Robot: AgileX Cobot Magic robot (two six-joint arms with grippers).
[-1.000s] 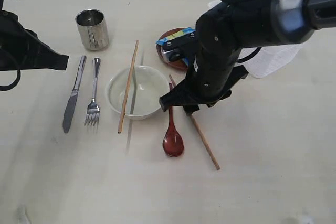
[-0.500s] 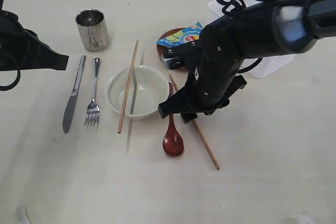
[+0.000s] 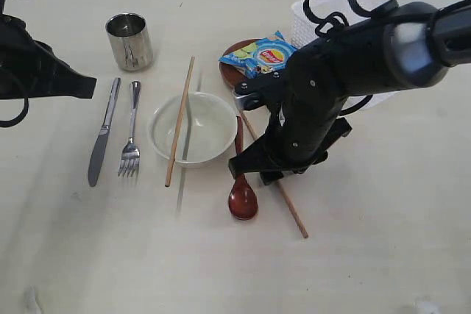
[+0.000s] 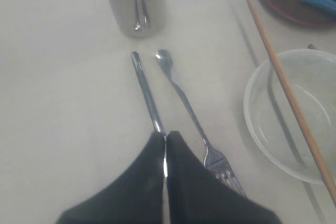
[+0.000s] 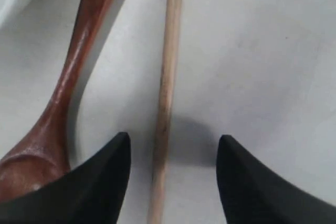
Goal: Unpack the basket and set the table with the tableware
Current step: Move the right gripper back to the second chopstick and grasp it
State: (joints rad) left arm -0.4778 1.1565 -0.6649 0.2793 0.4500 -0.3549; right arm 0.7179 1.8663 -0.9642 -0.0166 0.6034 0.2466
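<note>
Right gripper (image 5: 173, 137) straddling thin pale wooden chopstick (image 5: 167, 66), jaws wide — 4 o'clock of round white bowl (image 3: 210, 134); left gripper (image 4: 165, 142) sitting pinched closed.

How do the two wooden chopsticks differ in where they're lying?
The first chopstick lies across the white bowl; the second chopstick lies flat on the table beside the wooden spoon. The first is clear of the right gripper; the second sits between its open fingers. Both are thin, pale wood.

A pale wooden table (image 3: 368, 255) held a steel cup (image 3: 129, 40), knife (image 3: 104, 131), fork (image 3: 132, 134), white bowl (image 3: 210, 134), reddish wooden spoon (image 3: 242, 198), two chopsticks (image 3: 293, 215), brown plate (image 3: 229, 71) and white basket (image 3: 300, 20).
</note>
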